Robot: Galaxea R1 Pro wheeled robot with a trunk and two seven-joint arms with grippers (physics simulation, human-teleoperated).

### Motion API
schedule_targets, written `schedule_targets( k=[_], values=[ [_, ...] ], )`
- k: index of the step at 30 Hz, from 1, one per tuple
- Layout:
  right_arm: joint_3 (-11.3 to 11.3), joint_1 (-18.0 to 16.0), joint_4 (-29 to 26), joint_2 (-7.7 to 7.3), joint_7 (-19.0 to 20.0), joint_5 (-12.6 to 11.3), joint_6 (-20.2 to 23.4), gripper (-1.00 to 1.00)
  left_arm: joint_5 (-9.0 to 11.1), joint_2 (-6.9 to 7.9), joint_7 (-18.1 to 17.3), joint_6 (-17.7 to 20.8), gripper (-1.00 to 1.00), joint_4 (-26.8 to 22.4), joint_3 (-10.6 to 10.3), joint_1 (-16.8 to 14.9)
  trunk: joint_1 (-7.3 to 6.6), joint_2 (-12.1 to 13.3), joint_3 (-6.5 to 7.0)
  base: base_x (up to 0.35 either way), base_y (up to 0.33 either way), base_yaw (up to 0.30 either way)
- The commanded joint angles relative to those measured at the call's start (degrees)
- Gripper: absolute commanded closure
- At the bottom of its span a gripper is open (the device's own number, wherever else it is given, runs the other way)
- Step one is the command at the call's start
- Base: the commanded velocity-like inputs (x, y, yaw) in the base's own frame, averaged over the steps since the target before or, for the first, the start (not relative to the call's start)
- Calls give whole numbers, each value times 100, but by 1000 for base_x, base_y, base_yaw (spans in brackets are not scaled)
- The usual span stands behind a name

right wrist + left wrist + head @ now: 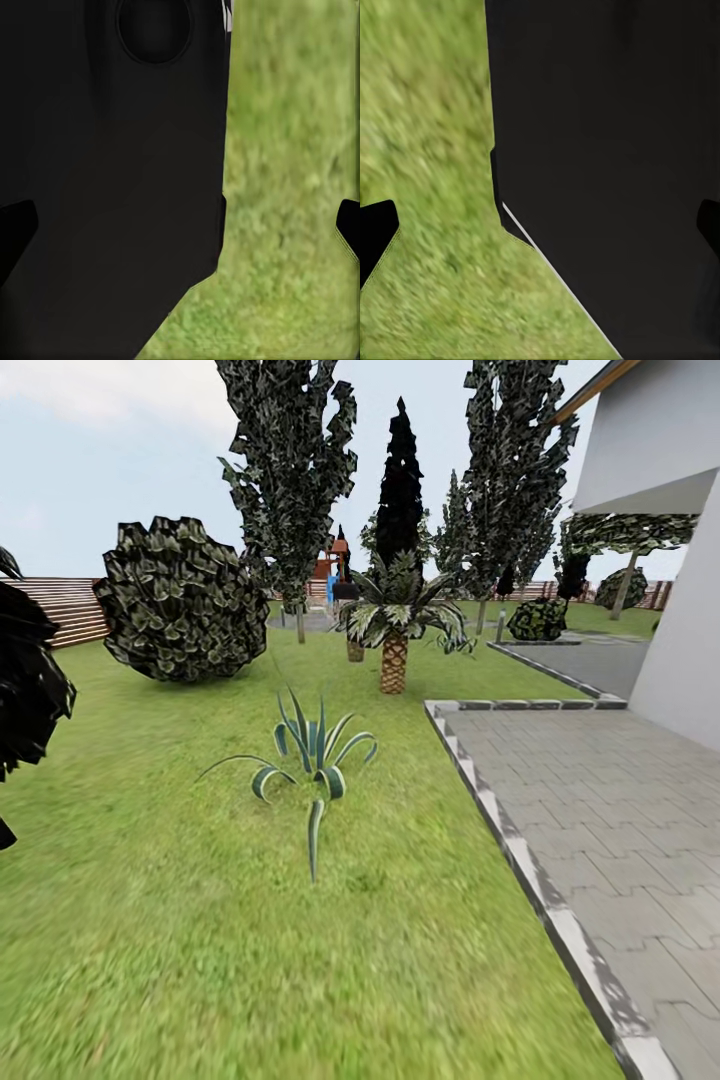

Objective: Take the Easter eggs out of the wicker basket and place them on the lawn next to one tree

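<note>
Trees (290,470) fill head view; wrist views show grass (427,150).

Head view faces across the lawn (200,920); both wrist views look down on it.

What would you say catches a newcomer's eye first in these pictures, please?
Probably the spiky striped agave standing alone on the lawn in the middle foreground of the head view. Behind it, a short palm with a scaly trunk stands in front of a narrow black cypress, and a big round shrub sits to the left. Grey paving runs along the right.
</note>
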Motion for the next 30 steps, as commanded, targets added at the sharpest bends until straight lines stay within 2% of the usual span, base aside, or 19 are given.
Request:
schedule_targets(
  k=[1, 15, 22, 30],
  values=[
    [1, 0, -3, 0, -2, 0, -2, -100, -3, 0, 2, 3, -100, -12, -1, 4, 4, -1, -3, 333, 0, 0],
    [1, 0, -3, 0, -2, -2, -2, -100, -10, 0, 0, 4, -100, -12, -1, 2, 4, -1, -3, 315, 0, 0],
    [1, -1, -3, 0, -2, 1, -2, -100, -2, 2, 0, -11, -100, -12, -11, 1, 4, -1, -3, 41, 30, 0],
    [1, -1, -3, 0, -2, 1, -2, -100, 3, 9, 0, -3, -100, -12, -2, 4, 4, -1, -3, 2, 270, 0]
  ],
)
